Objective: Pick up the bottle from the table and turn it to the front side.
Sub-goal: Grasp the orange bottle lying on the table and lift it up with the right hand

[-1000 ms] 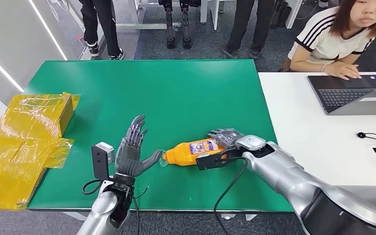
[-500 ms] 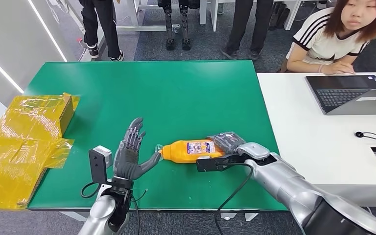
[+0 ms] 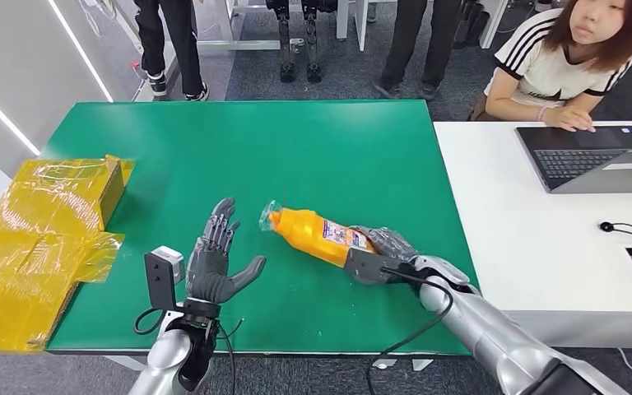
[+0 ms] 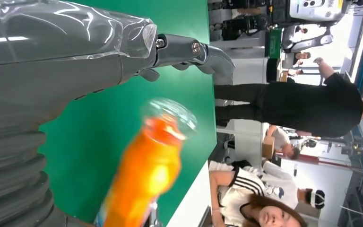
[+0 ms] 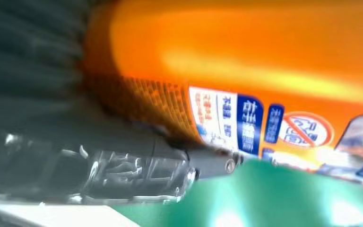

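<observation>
Right robot hand (image 3: 383, 249) has the orange plastic bottle w/ clear cap and printed label (image 3: 317, 234) by its base end, fingers wrapped round the lower body. Right wrist view confirms: dark fingers (image 5: 123, 165) tight against the orange wall beside the label, blurred though.

Bottle sits over the green table (image 3: 313, 148), near its front-centre. Looks lifted or at least tipped, can't tell from head view if any part touches the surface.

Key relation: long axis runs diagonal, base in the right robot hand, clear cap (image 3: 270, 216) pointing away and toward the robot's left. So the free end lies between the two hands, cap end nearer the left one.

Left robot hand (image 3: 216, 262) is empty, fingers spread and upright, palm facing the bottle. Just beside the cap end but not touching — gap visible in head view. Left wrist view shows the cap (image 4: 170, 113) coming toward the palm, thumb (image 4: 189, 49) well out.

Judgement: the turn depends on tilting that long axis. Right has the only grip, so either the right wrist rotates alone, or the left closes on the neck as a 2nd support. Label partly up in head view, can't say if it's the front face.

Risk: base-only grip leaves the cap end unsupported — may slip
</observation>
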You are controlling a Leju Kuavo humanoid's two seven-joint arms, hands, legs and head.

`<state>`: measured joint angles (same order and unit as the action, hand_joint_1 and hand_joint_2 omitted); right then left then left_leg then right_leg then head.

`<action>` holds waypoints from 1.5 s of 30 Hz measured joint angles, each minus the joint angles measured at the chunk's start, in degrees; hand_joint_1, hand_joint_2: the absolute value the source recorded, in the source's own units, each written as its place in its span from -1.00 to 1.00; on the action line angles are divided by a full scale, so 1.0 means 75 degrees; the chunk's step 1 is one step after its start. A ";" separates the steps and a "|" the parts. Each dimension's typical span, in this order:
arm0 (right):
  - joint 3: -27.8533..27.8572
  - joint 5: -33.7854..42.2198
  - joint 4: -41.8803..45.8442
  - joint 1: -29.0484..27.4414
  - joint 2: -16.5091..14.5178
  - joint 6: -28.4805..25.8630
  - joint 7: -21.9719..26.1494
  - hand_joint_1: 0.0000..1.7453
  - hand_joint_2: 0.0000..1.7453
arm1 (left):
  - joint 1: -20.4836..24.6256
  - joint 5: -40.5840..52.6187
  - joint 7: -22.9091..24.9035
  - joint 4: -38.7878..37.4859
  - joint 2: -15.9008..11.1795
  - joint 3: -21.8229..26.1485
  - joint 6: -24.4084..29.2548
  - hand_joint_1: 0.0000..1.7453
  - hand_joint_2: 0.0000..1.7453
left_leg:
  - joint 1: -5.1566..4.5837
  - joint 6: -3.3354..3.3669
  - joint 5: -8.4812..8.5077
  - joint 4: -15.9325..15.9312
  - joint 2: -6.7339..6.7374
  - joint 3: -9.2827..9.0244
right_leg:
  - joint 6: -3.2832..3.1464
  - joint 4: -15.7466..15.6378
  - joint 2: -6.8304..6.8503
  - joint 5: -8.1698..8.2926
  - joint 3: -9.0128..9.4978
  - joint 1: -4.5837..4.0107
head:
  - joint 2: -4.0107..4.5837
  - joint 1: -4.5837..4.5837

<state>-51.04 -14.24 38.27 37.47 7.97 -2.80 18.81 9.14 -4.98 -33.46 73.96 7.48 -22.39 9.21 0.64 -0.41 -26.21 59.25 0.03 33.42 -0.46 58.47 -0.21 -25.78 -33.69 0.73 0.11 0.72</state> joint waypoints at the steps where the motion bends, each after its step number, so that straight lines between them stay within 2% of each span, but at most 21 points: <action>1: 0.0249 0.0191 0.0158 -0.0181 0.0010 -0.0115 0.0121 1.00 1.00 | 0.0000 0.0019 0.0000 0.0012 -0.0017 0.0002 0.0018 -1.00 1.00 | 0.0000 0.0000 0.0002 0.0000 -0.0003 0.0010 | 0.0000 0.0001 0.0004 0.0000 -0.0008 0.0000 | 0.0000 0.0000; 4: 0.0941 0.0689 0.0688 -0.0687 0.0027 -0.0471 0.0533 1.00 1.00 | 0.0010 0.0056 0.0000 0.0020 -0.0068 0.0006 0.0042 -1.00 1.00 | -0.0001 0.0002 0.0010 0.0001 -0.0012 0.0035 | 0.0000 0.0004 0.0013 0.0001 -0.0032 0.0000 | 0.0000 0.0001; 8: 0.1146 0.0820 0.0874 -0.0826 0.0028 -0.0581 0.0674 1.00 1.00 | 0.0017 0.0057 0.0000 0.0020 -0.0084 0.0007 0.0042 -1.00 1.00 | -0.0001 0.0005 0.0013 0.0002 -0.0014 0.0043 | 0.0000 0.0004 0.0014 0.0001 -0.0039 0.0000 | 0.0000 0.0001; 9: 0.1429 0.0949 0.1159 -0.0992 0.0017 -0.0653 0.0823 1.00 1.00 | 0.0063 0.0066 -0.0008 0.0015 -0.0101 0.0008 0.0024 -1.00 1.00 | -0.0001 0.0005 0.0013 0.0002 -0.0014 0.0051 | 0.0000 0.0004 0.0015 0.0001 -0.0048 0.0000 | 0.0000 0.0000; 12: 0.2609 0.1518 0.2376 -0.1673 -0.0206 -0.0857 0.1463 1.00 1.00 | 0.0432 0.0132 -0.0014 -0.0051 -0.0152 0.0012 -0.0171 -1.00 1.00 | -0.0001 0.0004 0.0013 0.0001 -0.0011 0.0086 | -0.0001 0.0008 0.0013 0.0001 -0.0084 0.0000 | 0.0000 -0.0001; 14: 0.2815 0.1677 0.2614 -0.1760 -0.0475 -0.0819 0.1587 1.00 1.00 | 0.0727 0.0120 0.0105 -0.0123 -0.0145 0.0011 -0.0429 -1.00 1.00 | -0.0001 0.0002 0.0014 0.0001 -0.0008 0.0090 | -0.0003 0.0011 0.0010 0.0003 -0.0093 0.0000 | 0.0000 0.0000; 20: 0.2856 0.1825 0.2653 -0.1700 -0.1378 -0.0691 0.1632 1.00 1.00 | 0.1771 -0.0075 0.0578 -0.0466 0.0022 -0.0061 -0.1111 -1.00 1.00 | 0.0002 -0.0011 0.0029 0.0000 -0.0009 0.0098 | -0.0011 0.0017 0.0011 0.0009 -0.0103 -0.0002 | 0.0000 0.0001; 25: 0.2461 0.1238 0.2373 -0.1431 -0.2089 -0.0824 0.1469 1.00 1.00 | 0.2794 -0.0395 0.1008 -0.0740 0.0229 -0.0232 -0.1469 -1.00 1.00 | 0.0001 -0.0013 0.0039 0.0000 -0.0008 0.0115 | -0.0013 0.0019 0.0009 0.0018 -0.0120 -0.0002 | 0.0000 0.0000; 28: 0.2273 0.0918 0.2215 -0.1211 -0.2367 -0.0957 0.1330 1.00 1.00 | 0.3190 -0.0557 0.1135 -0.0896 0.0262 -0.0240 -0.1545 -1.00 1.00 | 0.0000 -0.0013 0.0040 0.0000 -0.0009 0.0116 | -0.0013 0.0019 0.0010 0.0019 -0.0122 -0.0002 | 0.0000 0.0000; 34: 0.2069 0.0448 0.1797 -0.0827 -0.2484 -0.0953 0.1065 1.00 1.00 | 0.3585 -0.0589 0.1151 -0.1232 0.0139 -0.0238 -0.1564 -1.00 1.00 | -0.0001 -0.0013 0.0040 0.0001 -0.0007 0.0117 | -0.0013 0.0018 0.0009 0.0019 -0.0123 -0.0001 | 0.0000 0.0001; 45: 0.1981 0.0416 0.1007 -0.0606 -0.2477 -0.0798 0.1144 1.00 1.00 | 0.3639 -0.0466 0.1271 -0.1492 -0.0138 -0.0281 -0.1766 -1.00 1.00 | 0.0000 -0.0013 0.0040 0.0001 -0.0007 0.0118 | -0.0013 0.0018 0.0007 0.0019 -0.0127 -0.0001 | 0.0000 0.0001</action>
<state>-36.18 -11.13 45.82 32.92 -10.61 -8.79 27.39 36.43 -8.47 -23.93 62.77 6.45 -24.49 -4.03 0.64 -0.51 -25.91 59.26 -0.02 34.31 -0.56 58.60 -0.16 -25.63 -34.64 0.72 0.11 0.72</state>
